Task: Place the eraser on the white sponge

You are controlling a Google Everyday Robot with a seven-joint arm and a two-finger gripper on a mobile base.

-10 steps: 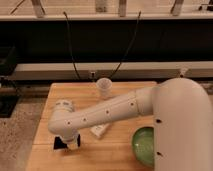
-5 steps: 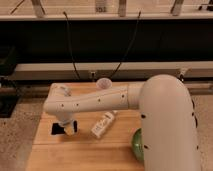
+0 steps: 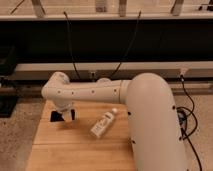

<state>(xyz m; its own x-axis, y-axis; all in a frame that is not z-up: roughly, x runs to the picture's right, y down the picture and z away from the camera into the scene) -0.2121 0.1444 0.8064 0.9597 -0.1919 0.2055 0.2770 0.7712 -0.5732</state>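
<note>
the robot's thick white arm (image 3: pixel 100 92) enters from the lower right as a broad rounded column, bends, and runs leftward almost level above the light wooden slatted table (image 3: pixel 75 145). at its far left end it turns at a rounded wrist joint and points straight down, ending in the two-finger gripper (image 3: pixel 64 116) over the table's back left corner. its fingers are closed; whether they touch anything cannot be told. the flat black rectangular eraser (image 3: pixel 56 116) lies on the table right at the fingertips, showing on their left side and partly hidden behind them. a white labelled plastic bottle (image 3: pixel 102 125) lies on its side to the right of the fingers, apart from them, cap tilted up toward the arm.
</note>
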